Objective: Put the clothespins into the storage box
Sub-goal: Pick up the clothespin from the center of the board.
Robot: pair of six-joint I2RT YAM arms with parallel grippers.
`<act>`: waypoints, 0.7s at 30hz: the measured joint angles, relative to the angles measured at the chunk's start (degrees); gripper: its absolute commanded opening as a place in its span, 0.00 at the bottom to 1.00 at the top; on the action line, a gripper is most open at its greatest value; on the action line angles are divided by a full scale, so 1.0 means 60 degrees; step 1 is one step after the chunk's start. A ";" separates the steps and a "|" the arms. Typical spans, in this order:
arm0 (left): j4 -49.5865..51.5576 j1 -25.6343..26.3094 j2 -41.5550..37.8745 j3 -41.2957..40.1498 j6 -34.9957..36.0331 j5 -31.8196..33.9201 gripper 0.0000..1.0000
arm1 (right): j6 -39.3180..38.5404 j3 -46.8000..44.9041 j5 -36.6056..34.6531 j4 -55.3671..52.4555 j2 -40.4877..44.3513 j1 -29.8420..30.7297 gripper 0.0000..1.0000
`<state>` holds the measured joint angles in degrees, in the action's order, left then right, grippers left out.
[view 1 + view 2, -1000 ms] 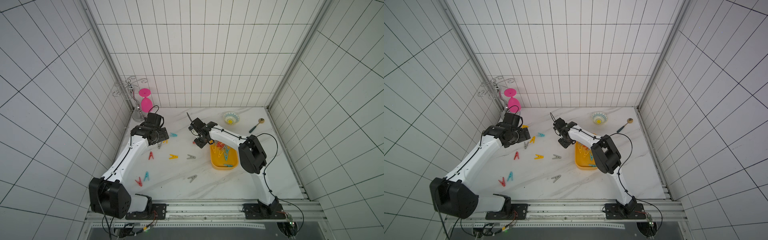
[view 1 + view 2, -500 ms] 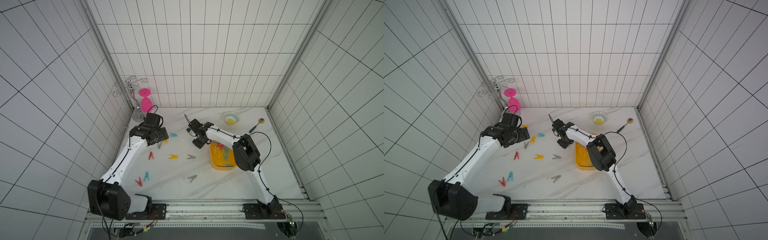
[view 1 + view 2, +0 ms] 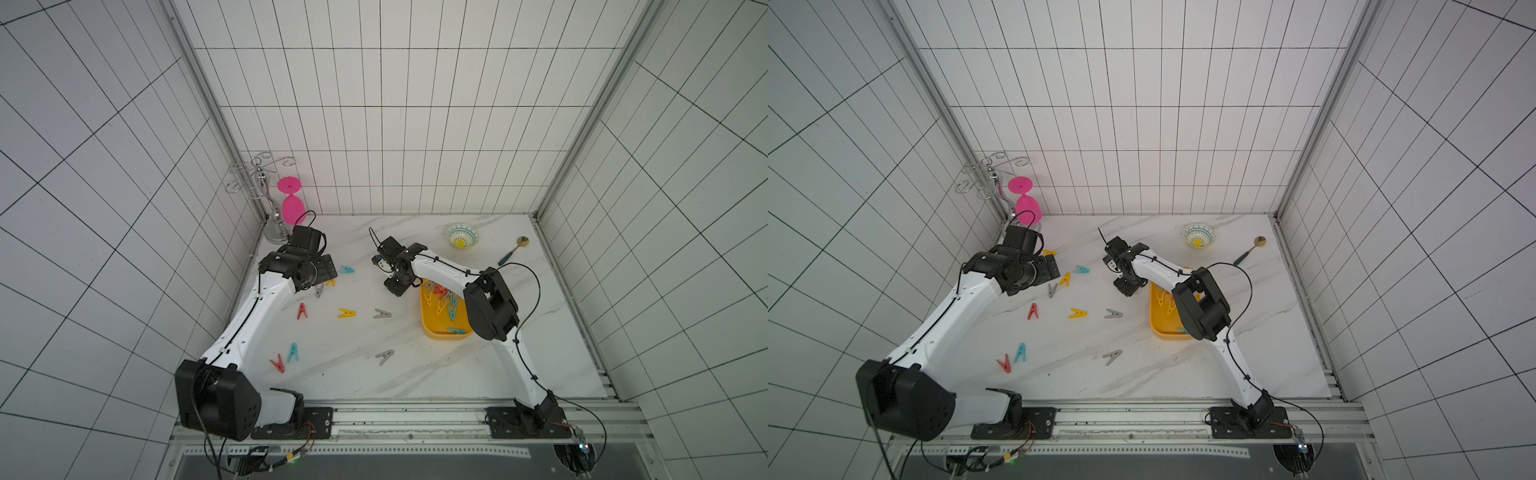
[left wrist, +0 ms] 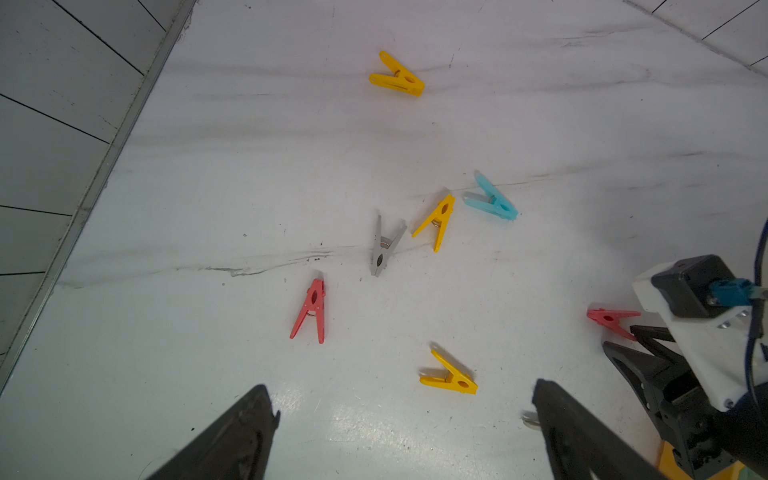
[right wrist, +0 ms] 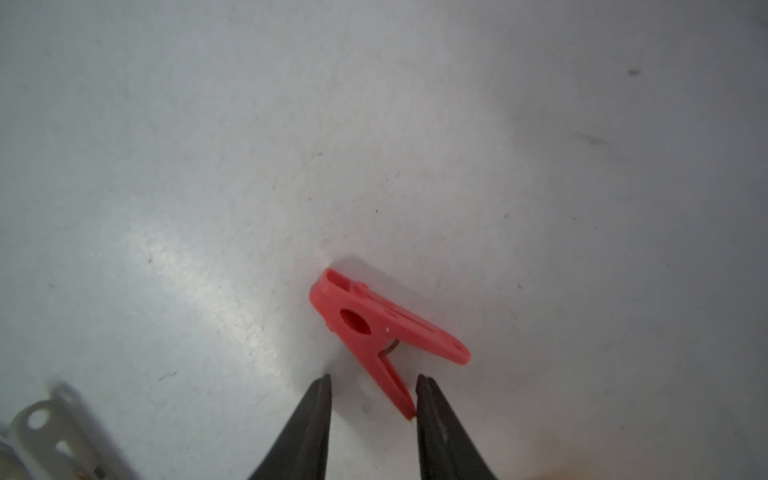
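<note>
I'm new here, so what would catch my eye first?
Bright clothespins lie scattered over the white table, with more piled in the yellow storage box by the right arm. A pink glass hangs upside down on a rack in the far left corner.

Storage box (image 3: 1158, 318) half hidden behind right arm (image 3: 1200, 307); blurred grey clothespin (image 5: 48, 432) cut off at view corner.

In both top views, upper right of centre: a small patterned bowl (image 3: 464, 236), with a dark-handled spoon (image 3: 513, 250) lying apart to its right. Upper left: a chrome wire rack (image 3: 262, 187) holding an inverted pink goblet (image 3: 292, 203).
</note>
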<state>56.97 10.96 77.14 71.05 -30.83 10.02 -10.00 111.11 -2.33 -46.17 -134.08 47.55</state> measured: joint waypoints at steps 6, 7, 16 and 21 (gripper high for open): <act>0.0051 0.0000 0.0000 0.0000 0.0000 0.0004 0.98 | -0.0091 0.0055 0.0171 0.0004 -0.0033 -0.0120 0.39; 0.0051 0.0000 0.0000 0.0000 0.0000 0.0004 0.98 | -0.0095 0.0062 0.0193 0.0004 -0.0040 -0.0138 0.39; 0.0051 0.0000 0.0000 0.0000 0.0000 0.0000 0.98 | -0.0229 0.0178 0.0641 -0.0004 -0.0135 -0.0182 0.19; 0.0055 0.0000 0.0000 0.0000 0.0000 0.0004 0.98 | -0.0266 0.0178 0.0772 0.0007 -0.0135 -0.0178 0.13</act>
<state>57.30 10.96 77.14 71.05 -30.83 10.04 -11.60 112.18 2.31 -46.13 -134.89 46.48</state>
